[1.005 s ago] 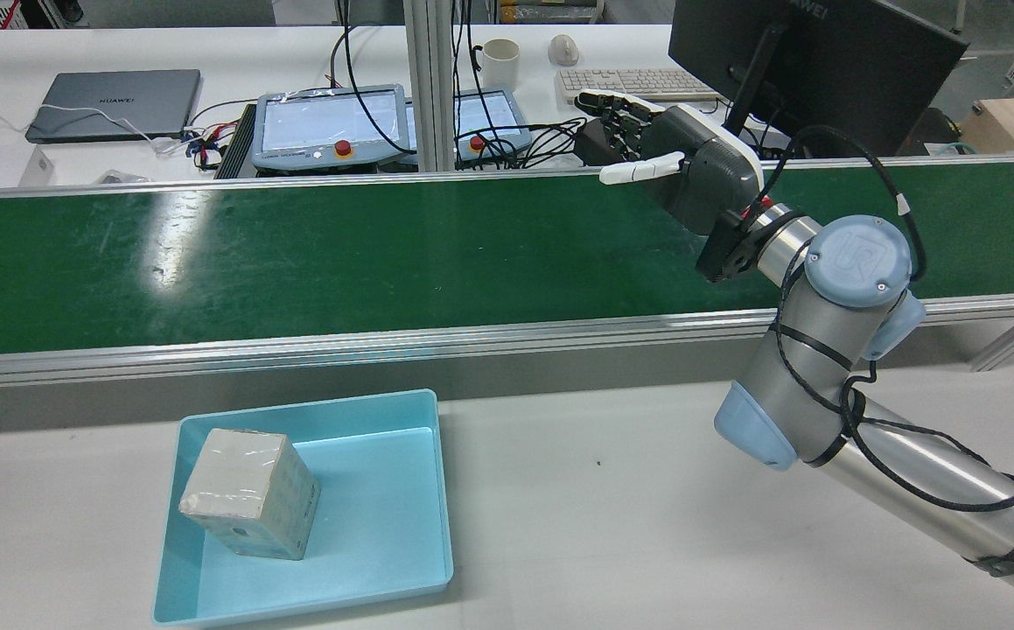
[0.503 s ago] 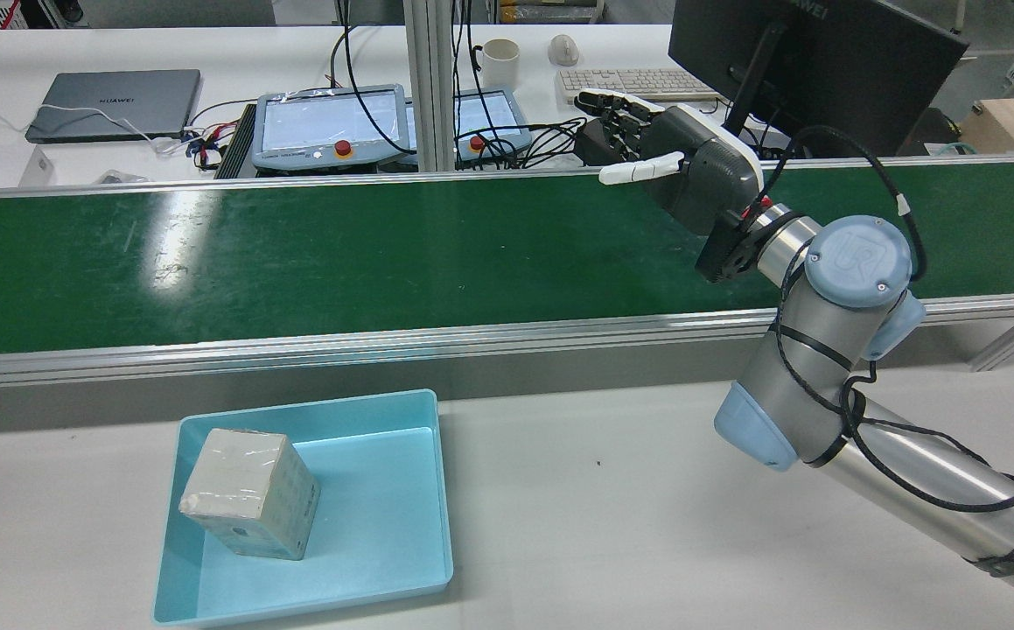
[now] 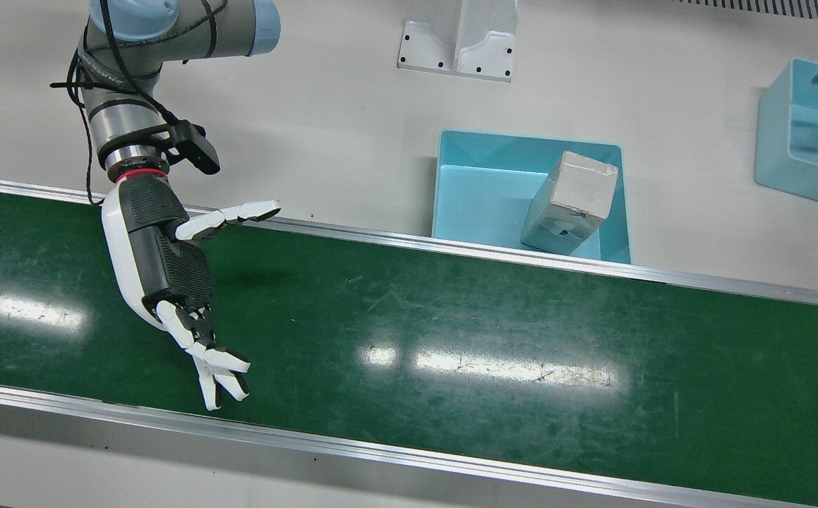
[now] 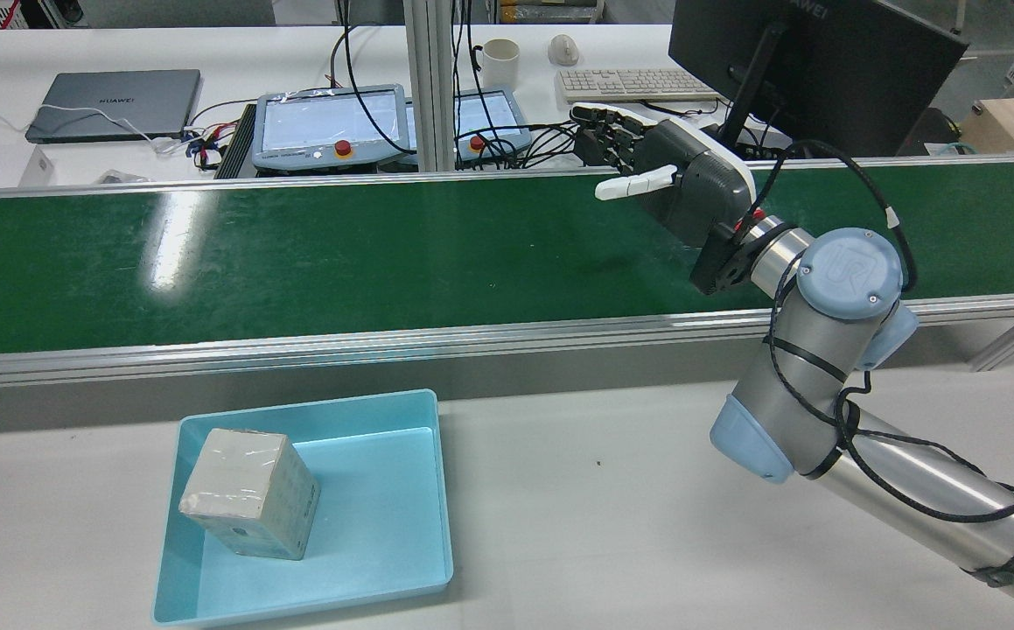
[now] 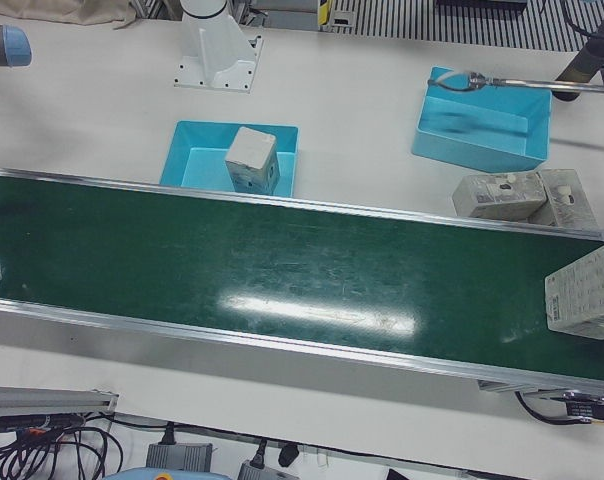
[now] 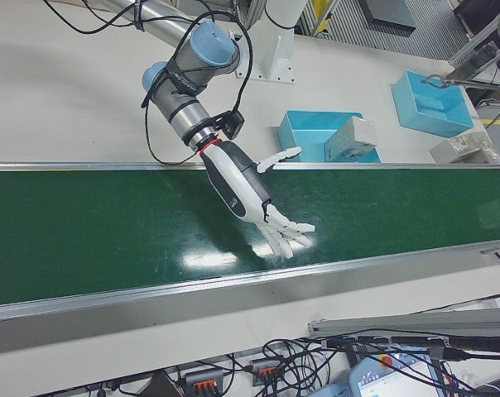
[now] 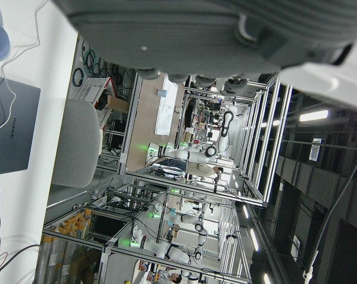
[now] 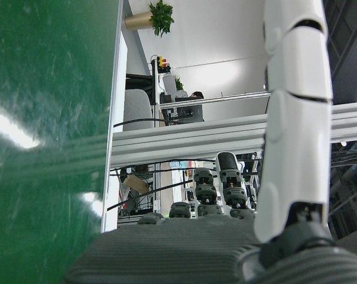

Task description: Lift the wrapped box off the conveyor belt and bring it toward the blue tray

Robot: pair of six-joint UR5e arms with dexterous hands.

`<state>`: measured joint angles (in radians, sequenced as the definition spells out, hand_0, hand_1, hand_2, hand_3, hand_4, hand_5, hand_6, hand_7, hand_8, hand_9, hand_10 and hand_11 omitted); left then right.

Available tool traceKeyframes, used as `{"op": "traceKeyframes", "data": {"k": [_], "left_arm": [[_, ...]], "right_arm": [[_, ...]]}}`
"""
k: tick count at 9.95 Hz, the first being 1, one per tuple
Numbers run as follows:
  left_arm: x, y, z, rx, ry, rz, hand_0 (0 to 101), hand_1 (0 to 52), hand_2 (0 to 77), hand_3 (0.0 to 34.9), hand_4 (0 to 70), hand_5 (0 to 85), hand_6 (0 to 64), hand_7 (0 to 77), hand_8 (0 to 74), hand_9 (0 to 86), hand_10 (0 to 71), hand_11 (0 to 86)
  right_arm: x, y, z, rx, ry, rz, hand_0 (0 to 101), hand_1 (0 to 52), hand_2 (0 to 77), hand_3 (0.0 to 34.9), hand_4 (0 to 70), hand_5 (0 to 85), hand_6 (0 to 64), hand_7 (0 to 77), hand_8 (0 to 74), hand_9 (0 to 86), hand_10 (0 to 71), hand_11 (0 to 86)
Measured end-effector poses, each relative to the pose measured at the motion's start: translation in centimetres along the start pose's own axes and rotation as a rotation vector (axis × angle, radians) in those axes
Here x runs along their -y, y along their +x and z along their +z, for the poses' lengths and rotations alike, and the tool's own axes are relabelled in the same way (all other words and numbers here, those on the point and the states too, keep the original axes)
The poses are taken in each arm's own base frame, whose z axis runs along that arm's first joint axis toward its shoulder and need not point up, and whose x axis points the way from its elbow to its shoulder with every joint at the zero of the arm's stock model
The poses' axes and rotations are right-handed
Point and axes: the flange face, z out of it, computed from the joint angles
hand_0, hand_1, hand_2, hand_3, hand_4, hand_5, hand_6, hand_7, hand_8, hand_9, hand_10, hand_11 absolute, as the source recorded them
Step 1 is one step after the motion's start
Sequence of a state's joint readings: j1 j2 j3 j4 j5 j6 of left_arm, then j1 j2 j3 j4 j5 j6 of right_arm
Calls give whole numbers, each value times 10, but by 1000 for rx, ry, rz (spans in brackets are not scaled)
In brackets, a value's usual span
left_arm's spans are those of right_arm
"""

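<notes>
One hand, the right hand (image 3: 169, 271), is being held spread wide and empty above the green conveyor belt (image 3: 451, 339), palm turned sideways, thumb pointing toward the near rail and the blue tray side. Nothing is being gripped. The left hand (image 7: 226, 29) is being seen only in its own camera as a grey palm edge; its fingers are spread. A wrapped box (image 4: 251, 492) is resting tilted inside the blue tray (image 4: 384, 560) on the white surface (image 4: 603, 525), beside the belt. Another wrapped box (image 5: 587, 290) is lying on the belt at its far end, well apart from the right hand. A second blue tray (image 5: 482, 125) is standing further along the surface.
</notes>
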<state>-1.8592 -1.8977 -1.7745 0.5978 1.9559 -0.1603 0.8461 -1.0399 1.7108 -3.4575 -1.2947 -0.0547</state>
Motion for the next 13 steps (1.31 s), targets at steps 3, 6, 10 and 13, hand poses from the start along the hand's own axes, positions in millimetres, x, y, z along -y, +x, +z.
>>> {"op": "traceKeyframes", "data": {"k": [3, 6, 10, 13], "left_arm": [[0, 0, 0, 0, 0, 0, 0, 0, 11, 0, 0, 11, 5, 5, 5, 0, 5, 5], [0, 0, 0, 0, 0, 0, 0, 0, 11, 0, 0, 11, 5, 5, 5, 5, 5, 5], [0, 0, 0, 0, 0, 0, 0, 0, 11, 0, 0, 11, 5, 5, 5, 0, 5, 5], [0, 0, 0, 0, 0, 0, 0, 0, 11, 0, 0, 11, 5, 5, 5, 0, 5, 5]], "right_arm": [[-6, 6, 6, -4, -52, 17, 481, 142, 104, 0, 104, 202, 44, 49, 5, 33, 0, 5], [-5, 7, 7, -2, -60, 17, 478, 142, 104, 0, 104, 207, 44, 49, 5, 33, 0, 5], [1, 5, 4, 0, -50, 15, 475, 142, 98, 0, 104, 202, 49, 49, 5, 33, 0, 5], [4, 5, 4, -1, -45, 15, 476, 142, 98, 0, 115, 196, 49, 49, 5, 33, 0, 5]]}}
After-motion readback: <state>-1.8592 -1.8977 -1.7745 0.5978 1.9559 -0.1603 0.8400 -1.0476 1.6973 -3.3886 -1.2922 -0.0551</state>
